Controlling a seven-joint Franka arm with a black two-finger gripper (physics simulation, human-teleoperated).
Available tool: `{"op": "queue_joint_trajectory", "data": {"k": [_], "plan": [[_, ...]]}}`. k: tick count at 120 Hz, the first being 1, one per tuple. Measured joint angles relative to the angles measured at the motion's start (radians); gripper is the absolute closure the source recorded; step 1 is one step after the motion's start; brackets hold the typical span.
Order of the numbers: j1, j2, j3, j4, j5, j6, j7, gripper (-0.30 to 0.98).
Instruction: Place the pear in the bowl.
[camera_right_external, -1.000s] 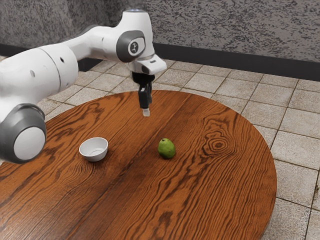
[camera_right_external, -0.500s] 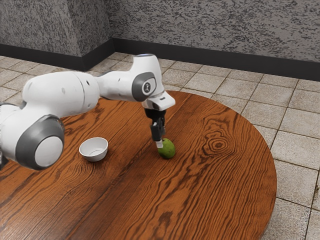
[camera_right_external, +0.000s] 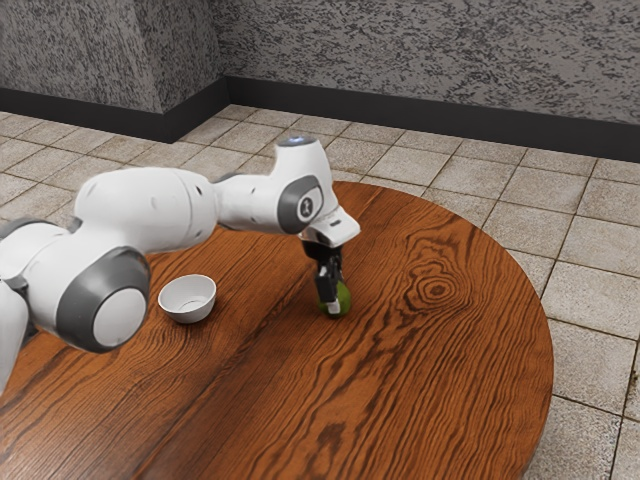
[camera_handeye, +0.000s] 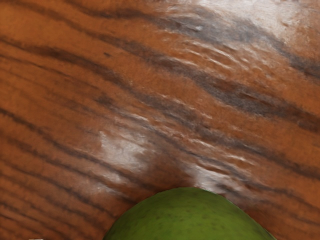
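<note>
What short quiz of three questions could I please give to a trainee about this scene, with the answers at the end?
1. Fill in the missing word: In the exterior view, the white bowl stands on the table to the view's ____ of the green pear.
2. Choose one: Where is the hand?
A) Over the bowl
B) Down at the pear
C) Beyond the table's edge
3. True or false: The pear lies in the bowl.

Key: 1. left; 2. B; 3. false
</note>
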Motion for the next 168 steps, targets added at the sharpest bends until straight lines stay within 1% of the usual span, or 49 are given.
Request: {"op": "queue_joint_trajectory", "data": {"k": [11, 24, 32, 40, 57, 69, 74, 89, 107, 121, 138, 156, 168], "plan": [[-0.003, -0.001, 0.0, -0.001, 0.002, 0.012, 0.001, 0.25], [-0.002, -0.007, 0.0, -0.006, 0.004, 0.022, 0.0, 0.32], [0.0, -0.018, 0.0, -0.015, 0.005, 0.026, -0.001, 0.33], [0.004, -0.058, 0.0, -0.057, 0.006, 0.027, -0.001, 0.32], [0.02, -0.245, 0.001, -0.232, 0.009, 0.026, -0.002, 0.33], [0.064, -0.353, 0.001, -0.332, 0.01, 0.014, -0.002, 0.34], [0.089, -0.375, 0.001, -0.348, 0.014, 0.001, -0.001, 0.34], [0.162, -0.418, 0.001, -0.38, 0.054, -0.044, -0.001, 0.35], [0.251, -0.426, 0.002, -0.389, 0.106, -0.096, -0.001, 0.36], [0.294, -0.413, 0.002, -0.389, 0.144, -0.125, -0.001, 0.36], [0.332, -0.374, 0.003, -0.382, 0.162, -0.143, 0.0, 0.36], [0.33, -0.292, 0.004, -0.312, 0.168, -0.152, 0.001, 0.37], [0.332, -0.276, 0.004, -0.297, 0.168, -0.158, 0.002, 0.25]]}}
